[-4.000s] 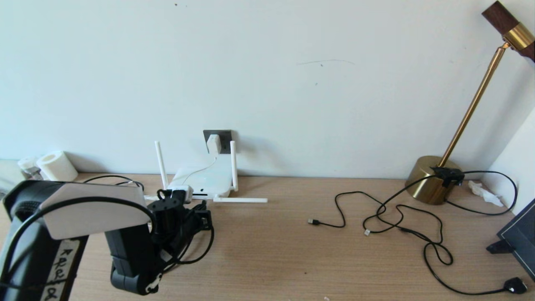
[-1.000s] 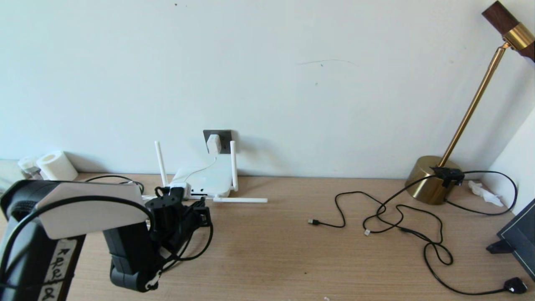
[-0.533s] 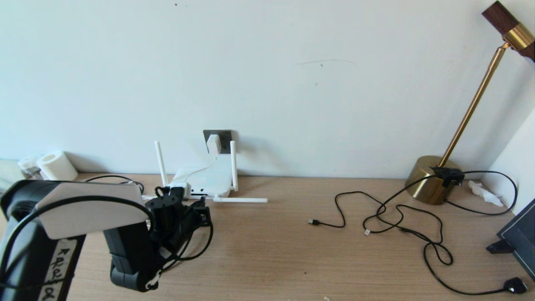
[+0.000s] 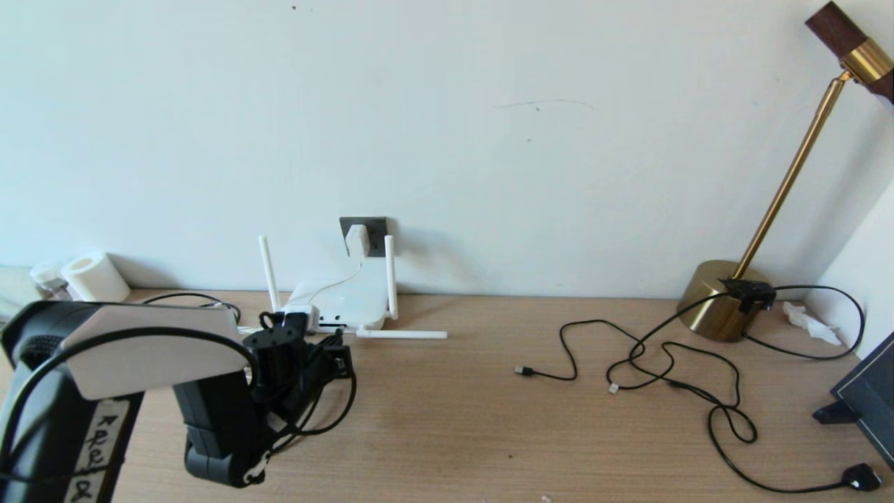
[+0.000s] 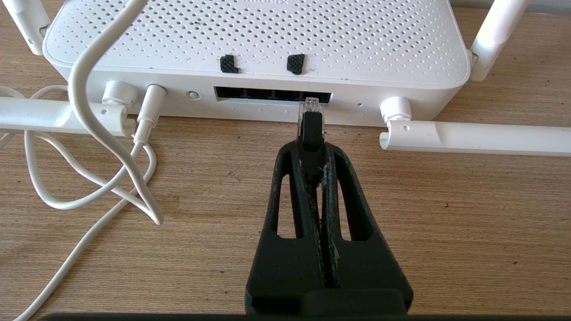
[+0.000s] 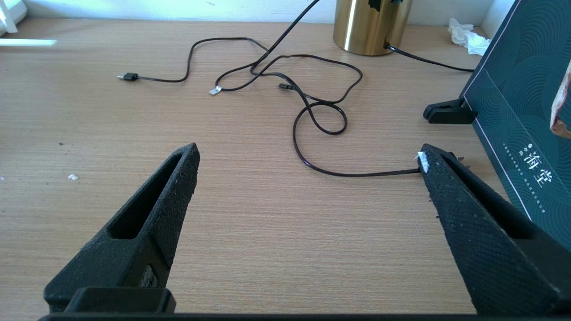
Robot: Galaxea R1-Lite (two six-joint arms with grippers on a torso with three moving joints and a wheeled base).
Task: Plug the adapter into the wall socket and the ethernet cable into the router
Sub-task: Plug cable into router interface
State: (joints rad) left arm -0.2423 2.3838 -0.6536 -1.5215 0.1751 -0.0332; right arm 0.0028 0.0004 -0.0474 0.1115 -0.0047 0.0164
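Observation:
The white adapter sits in the dark grey wall socket, and its thin white cord runs down to the router. In the left wrist view the router lies just ahead with its dark port slot facing me. My left gripper is shut on the black boot of the ethernet cable. The cable's clear plug tip is at the slot's right end; I cannot tell how far in it is. My right gripper hangs open over bare table.
White cord loops lie beside the router, and a folded-down antenna lies along the table on the other side. A brass lamp, thin black cables, a black plug and a dark box occupy the right. A paper roll stands far left.
Since four seconds ago my left gripper has shifted slightly toward the router with the plug. Over the last second nothing has visibly moved.

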